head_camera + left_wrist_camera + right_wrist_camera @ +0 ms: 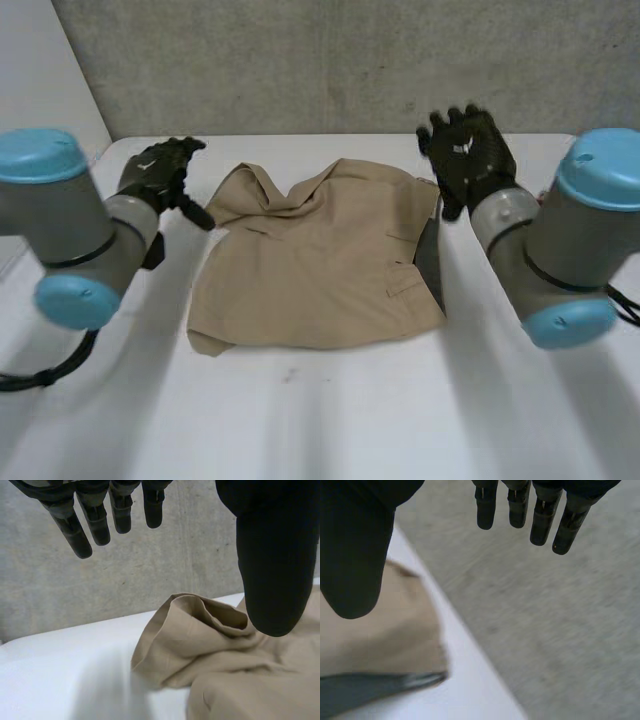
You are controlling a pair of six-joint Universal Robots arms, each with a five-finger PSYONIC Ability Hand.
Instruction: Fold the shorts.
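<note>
The tan shorts (320, 260) lie in the middle of the white table (330, 420) and look soft, light and floppy, so the left hand (160, 175) and right hand (465, 155), both straight-fingered and holding nothing, would do best to pinch the far corners.

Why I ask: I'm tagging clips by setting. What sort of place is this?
Probably a lab or test room, not a home: a white table, a plain grey wall behind it, and the robot's left hand and right hand flanking tan shorts.
</note>
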